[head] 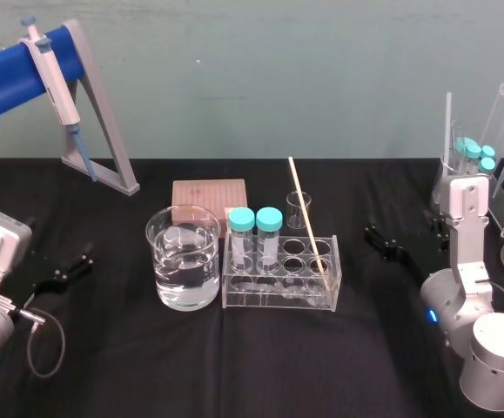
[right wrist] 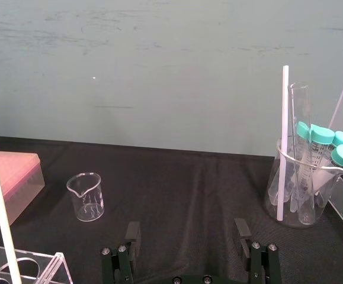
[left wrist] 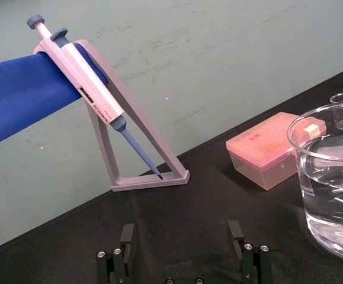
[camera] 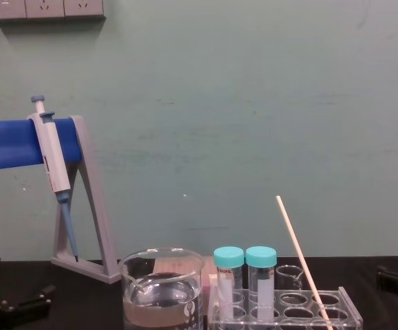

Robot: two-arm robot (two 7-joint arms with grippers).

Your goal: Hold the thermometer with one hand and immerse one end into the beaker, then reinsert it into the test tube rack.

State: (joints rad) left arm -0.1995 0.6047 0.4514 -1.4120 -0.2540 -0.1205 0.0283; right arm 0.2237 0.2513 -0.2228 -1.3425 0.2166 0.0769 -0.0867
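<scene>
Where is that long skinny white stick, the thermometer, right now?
In the head view, the thermometer stands tilted in the test tube rack near its right end, right of the two teal-capped tubes.

Back wall (camera: 253, 103): flat pale teal-green paint, matte, with faint horizontal scuffs and a few small white specks; it rises straight from the table's far edge. Table (head: 234, 366): covered in black cloth, slightly creased, its weave visible up close. A row of pale wall sockets (camera: 44, 8) sits high on the wall, left side of the chest view; light is even, shadows soft.
</scene>
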